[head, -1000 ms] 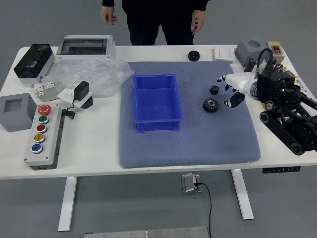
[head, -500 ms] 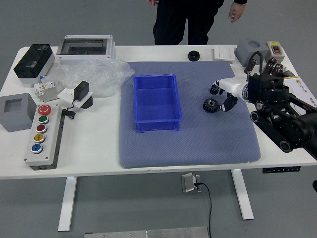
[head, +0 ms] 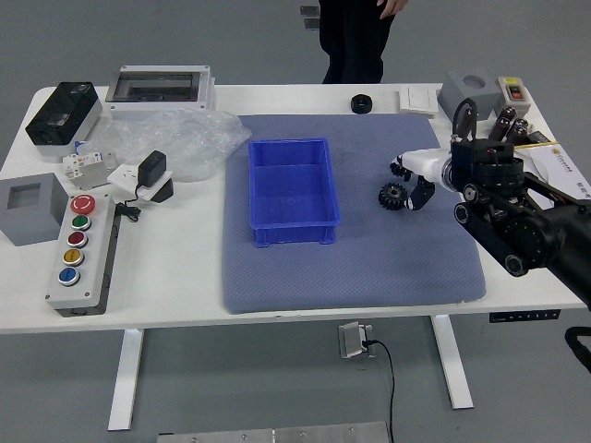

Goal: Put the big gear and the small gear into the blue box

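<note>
On the near stretch of the desk [head: 166, 286], a mat [head: 351, 277] is lying under the work, probably to stop the gears sliding. Going by its middle, the blue box [head: 294, 191] is sitting toward ten o'clock, upright with its open top facing up, handy for a drop from above. The big gear [head: 392, 196] is lying flat toward two o'clock, outside the box. Just beyond it, at its twelve o'clock, the small gear [head: 399, 166] is lying partly hidden by fingertips. The right robot hand [head: 436, 168] is reaching in from three o'clock, its fingers spread and pinching nothing; I'm not able to tell whether they're touching the small gear. It seems to be lining up to take that one first, and a careless close could be nudging the big one. Beyond the far edge, a person [head: 355, 41] is standing, one hand [head: 392, 7] hanging off the desk.
</note>
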`<state>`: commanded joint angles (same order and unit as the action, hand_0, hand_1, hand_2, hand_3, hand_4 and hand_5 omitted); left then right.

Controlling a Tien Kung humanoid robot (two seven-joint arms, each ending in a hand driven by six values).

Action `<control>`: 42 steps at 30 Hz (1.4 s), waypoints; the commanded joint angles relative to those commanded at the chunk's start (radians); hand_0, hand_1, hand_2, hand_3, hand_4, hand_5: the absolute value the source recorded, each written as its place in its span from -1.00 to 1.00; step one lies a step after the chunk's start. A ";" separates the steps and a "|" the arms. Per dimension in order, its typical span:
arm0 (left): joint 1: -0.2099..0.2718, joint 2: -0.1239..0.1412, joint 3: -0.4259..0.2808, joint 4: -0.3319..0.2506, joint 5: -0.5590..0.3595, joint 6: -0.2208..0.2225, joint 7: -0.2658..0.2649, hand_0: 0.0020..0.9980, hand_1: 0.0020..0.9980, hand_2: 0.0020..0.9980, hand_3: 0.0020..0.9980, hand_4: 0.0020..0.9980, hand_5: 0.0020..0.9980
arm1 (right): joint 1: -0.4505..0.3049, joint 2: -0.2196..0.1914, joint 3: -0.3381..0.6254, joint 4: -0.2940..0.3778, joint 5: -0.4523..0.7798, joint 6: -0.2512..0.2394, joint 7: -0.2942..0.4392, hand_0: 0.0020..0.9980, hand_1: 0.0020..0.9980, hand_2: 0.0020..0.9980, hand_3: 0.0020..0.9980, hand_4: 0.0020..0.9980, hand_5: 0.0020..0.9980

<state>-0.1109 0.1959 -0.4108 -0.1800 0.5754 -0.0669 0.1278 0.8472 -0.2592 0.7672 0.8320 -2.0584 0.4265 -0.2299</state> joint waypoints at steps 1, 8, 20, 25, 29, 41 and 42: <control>0.000 0.000 0.001 0.000 0.001 0.000 0.000 0.66 0.68 0.68 0.69 -0.03 -0.91 | 0.001 0.004 0.000 -0.008 -0.001 0.001 0.001 0.35 0.33 0.55 0.86 0.39 -0.74; 0.000 -0.001 0.009 0.000 -0.002 0.000 -0.001 0.66 0.68 0.68 0.68 -0.03 -0.91 | 0.005 0.025 0.000 -0.047 -0.010 0.002 0.002 0.37 0.36 0.58 0.88 0.40 -0.71; 0.000 -0.001 0.014 0.000 -0.003 0.000 -0.002 0.66 0.68 0.68 0.68 -0.03 -0.91 | 0.012 0.062 0.004 -0.088 -0.054 -0.022 -0.014 0.33 0.33 0.54 0.85 0.58 -0.54; 0.001 -0.001 0.009 0.000 0.003 -0.001 -0.001 0.66 0.68 0.68 0.68 -0.03 -0.90 | 0.016 0.073 0.008 -0.102 -0.073 -0.028 -0.021 0.27 0.27 0.47 0.78 0.78 -0.38; 0.002 -0.001 0.006 0.000 0.006 -0.001 0.000 0.66 0.68 0.68 0.68 -0.03 -0.91 | 0.021 0.080 0.012 -0.109 -0.082 -0.023 -0.027 0.26 0.26 0.45 0.77 0.87 -0.30; 0.001 -0.002 0.005 0.000 0.012 -0.002 -0.001 0.66 0.68 0.68 0.68 -0.03 -0.91 | 0.021 0.096 0.017 -0.122 -0.074 -0.046 -0.035 0.20 0.18 0.37 0.60 0.93 -0.14; 0.001 -0.002 0.004 0.000 0.013 -0.002 -0.001 0.66 0.68 0.68 0.68 -0.03 -0.91 | 0.021 0.097 0.017 -0.123 -0.074 -0.050 -0.035 0.20 0.18 0.37 0.60 0.93 -0.14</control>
<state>-0.1095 0.1940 -0.4065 -0.1800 0.5886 -0.0687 0.1269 0.8677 -0.1622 0.7844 0.7085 -2.1322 0.3768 -0.2646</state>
